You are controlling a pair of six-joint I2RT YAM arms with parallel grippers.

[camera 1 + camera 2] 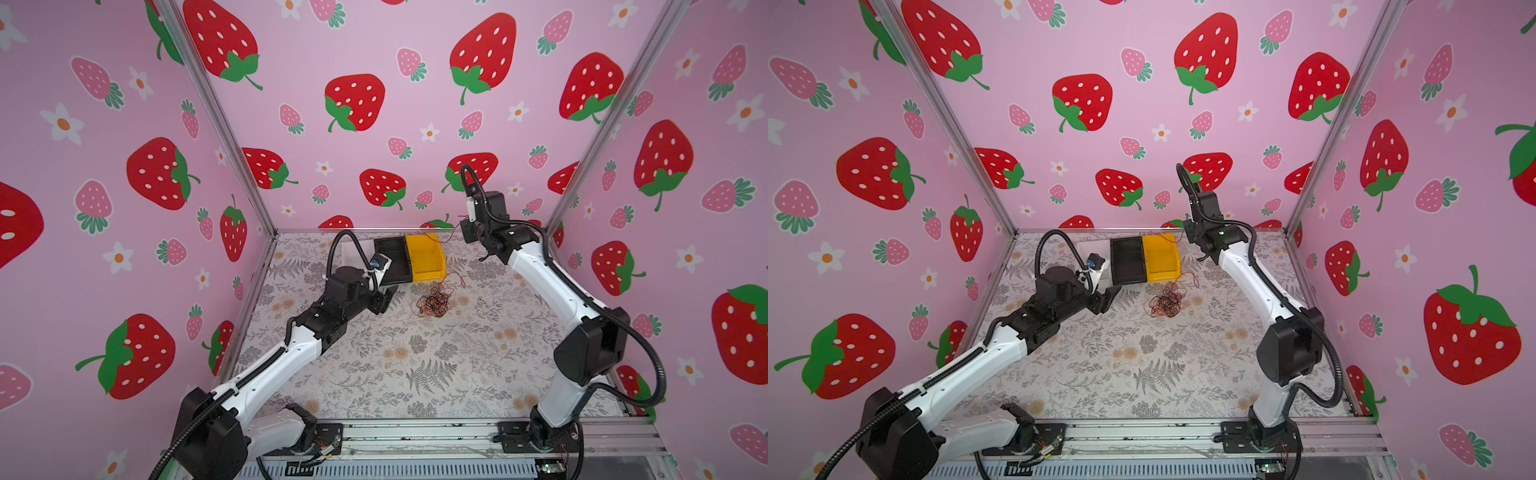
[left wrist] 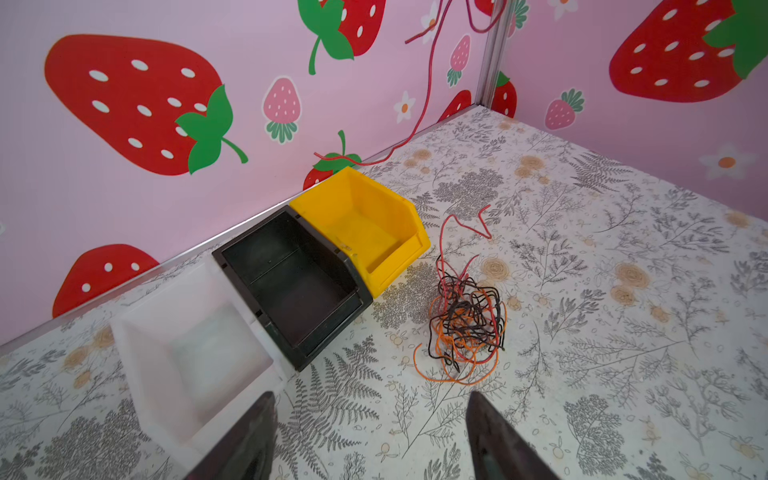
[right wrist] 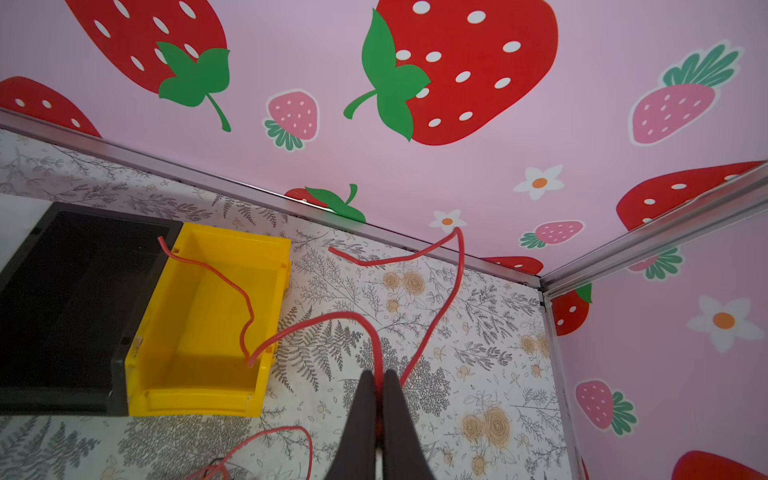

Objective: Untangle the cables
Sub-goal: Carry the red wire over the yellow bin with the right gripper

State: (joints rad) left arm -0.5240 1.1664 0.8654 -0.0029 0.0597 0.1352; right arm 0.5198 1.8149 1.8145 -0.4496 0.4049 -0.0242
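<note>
In both top views the cables (image 1: 434, 301) (image 1: 1167, 303) lie as a small black, orange and red tangle on the counter (image 1: 415, 374). They sit just in front of the yellow bin (image 1: 428, 257), which touches the black bin (image 1: 392, 259). The left claw (image 1: 386, 300) hovers well up beside the cables. The right claw (image 1: 467, 228) hangs high near the back wall, we judge so that one strand is drawn up and away from the rest.

From the left wrist, the left claw (image 2: 371, 397) is spread wide and holds nothing. It faces the cables (image 2: 465, 320), which reads to us as lining up for a grab. A white bin (image 2: 187, 332) completes the row.

From the right wrist, the right claw (image 3: 376, 376) is pressed together, pinching a red cable (image 3: 316, 320). Its loose lengths drape above the yellow bin (image 3: 199, 374) and the counter. Whether it is free of the tangle we cannot tell.

The counter wears a grey fern-and-flower print, and pink strawberry walls (image 1: 374, 62) close three sides.
</note>
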